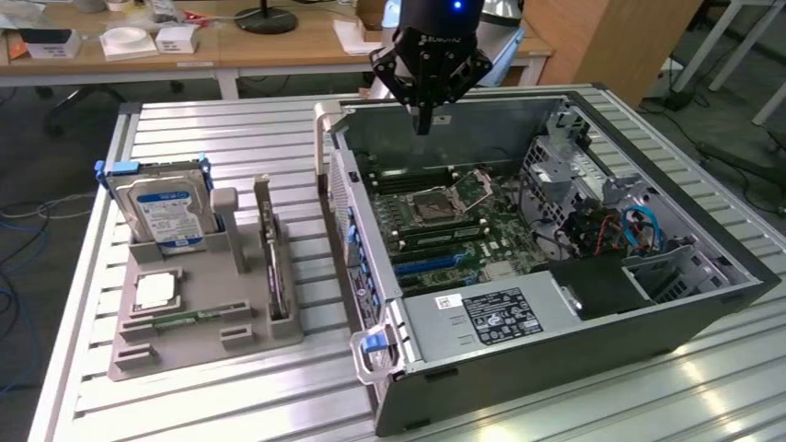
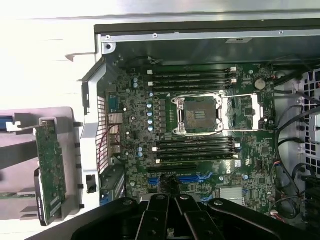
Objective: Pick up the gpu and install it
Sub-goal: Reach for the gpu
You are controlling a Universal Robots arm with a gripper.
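Observation:
The gpu (image 1: 272,262) is a thin dark card standing on edge in a slot of the grey holder (image 1: 184,345), on the exterior view's left of the open computer case (image 1: 687,313). Its silver bracket end points away toward the far side. The wrist view shows the gpu (image 2: 50,170) as a green circuit face beside the case wall. My gripper (image 1: 424,124) hangs above the far part of the case, fingers shut with nothing between them, well apart from the gpu. In the wrist view my gripper (image 2: 170,197) sits over the motherboard (image 2: 140,125) near the blue card slots (image 2: 187,178).
The holder also carries a hard drive with a blue-and-white label (image 1: 166,212), a processor chip (image 1: 156,290) and a memory stick (image 1: 184,318). Inside the case are the CPU socket (image 1: 439,201), a power supply (image 1: 491,313) and cables (image 1: 632,230). Everything rests on a slatted metal table (image 1: 221,129).

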